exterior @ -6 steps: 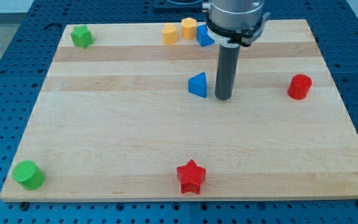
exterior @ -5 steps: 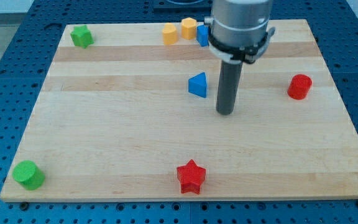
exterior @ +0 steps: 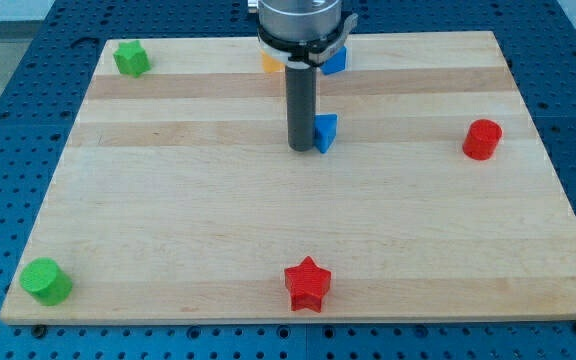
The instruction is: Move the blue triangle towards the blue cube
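The blue triangle [exterior: 325,131] lies near the middle of the board, partly hidden by the rod. My tip [exterior: 301,149] rests on the board right at the triangle's left side, seemingly touching it. The blue cube [exterior: 335,61] sits near the view's top edge, straight above the triangle, partly hidden by the arm's body.
A yellow block [exterior: 268,64] peeks out left of the arm at the top; a second one is hidden. A green star [exterior: 131,59] is top left, a green cylinder [exterior: 45,280] bottom left, a red star [exterior: 306,284] bottom centre, a red cylinder [exterior: 482,138] at right.
My tip moved from the triangle's right side, round below it, to its left side. The triangle has shifted slightly to the right.
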